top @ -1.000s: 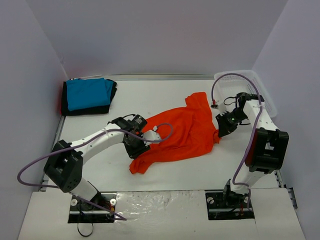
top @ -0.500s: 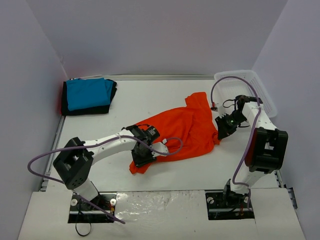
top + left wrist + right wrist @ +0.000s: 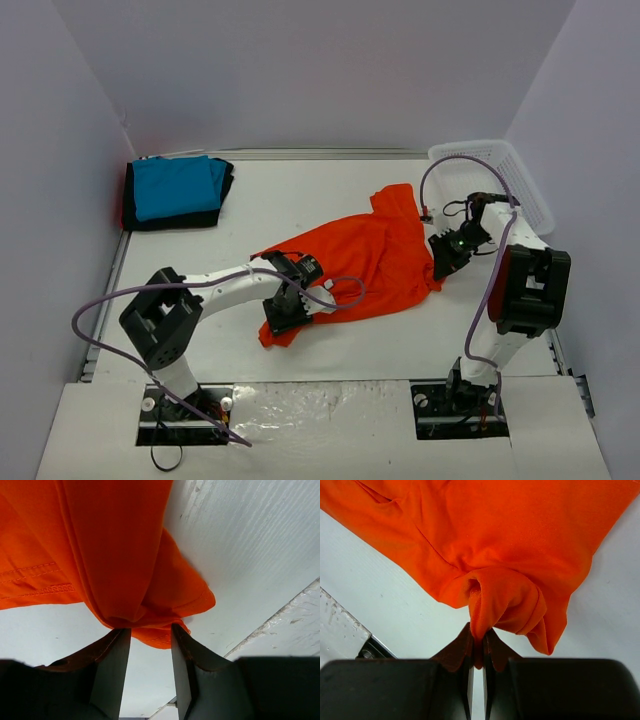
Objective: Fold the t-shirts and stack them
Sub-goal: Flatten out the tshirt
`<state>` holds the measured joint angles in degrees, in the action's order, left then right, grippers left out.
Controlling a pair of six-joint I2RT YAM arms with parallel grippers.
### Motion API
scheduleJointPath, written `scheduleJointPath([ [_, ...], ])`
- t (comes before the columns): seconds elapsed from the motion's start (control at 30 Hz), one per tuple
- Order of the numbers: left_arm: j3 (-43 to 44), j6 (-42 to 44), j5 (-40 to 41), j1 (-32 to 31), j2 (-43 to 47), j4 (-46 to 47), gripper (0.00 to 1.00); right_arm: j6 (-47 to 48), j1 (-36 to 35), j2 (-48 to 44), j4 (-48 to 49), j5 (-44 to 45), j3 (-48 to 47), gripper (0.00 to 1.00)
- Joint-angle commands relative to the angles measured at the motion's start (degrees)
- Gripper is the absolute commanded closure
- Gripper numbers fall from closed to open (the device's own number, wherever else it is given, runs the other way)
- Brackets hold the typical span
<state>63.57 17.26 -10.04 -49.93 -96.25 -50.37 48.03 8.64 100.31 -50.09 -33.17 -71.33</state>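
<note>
Near your edge of the desk (image 3: 400,340), the left claw (image 3: 147,630) is open over the lower corner of the orange shirt (image 3: 380,255). The right claw (image 3: 476,641) is clenched tight on a thin pinch of the shirt's right edge. The shirt lies crumpled between them at mid-desk, not yet spread.

The risk: draw your arms apart and the left claw's shallow hold may slip. The right claw may also drag gathered layers rather than a single hem, leaving a twisted fold.

The wrist views show that only the right claw holds cloth, which the overhead view hides beneath the arms. Only the overhead view shows the far side. There the folded blue shirt (image 3: 175,187) sits on the black shirt (image 3: 175,222) in the far left corner, well apart, and the basket (image 3: 530,190) stands far right.
</note>
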Motion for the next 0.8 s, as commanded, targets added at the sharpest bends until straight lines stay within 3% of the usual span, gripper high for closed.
scheduleJointPath([
  [0.0,2.61,-0.56,0.2,-1.04,-0.43,-2.72,0.64,-0.13,0.32,1.37,-0.98,0.21,-0.04,1.0],
  [0.33,4.46,-0.64,-1.91,-1.84,-4.03,-3.16,0.62,-0.04,0.32,2.34,0.25,0.82,1.1,1.0],
  [0.63,4.37,-1.88,5.47,-1.84,-6.14,-1.05,0.63,0.49,0.32,1.55,1.39,1.17,3.65,1.0],
  [0.73,4.19,-1.79,6.17,-1.84,-6.94,-0.96,0.79,0.49,0.32,1.55,1.57,1.26,4.09,1.0],
  [0.77,4.19,-1.79,6.18,-1.84,-7.11,-1.13,0.94,0.49,0.32,1.55,1.57,1.35,4.09,1.0],
])
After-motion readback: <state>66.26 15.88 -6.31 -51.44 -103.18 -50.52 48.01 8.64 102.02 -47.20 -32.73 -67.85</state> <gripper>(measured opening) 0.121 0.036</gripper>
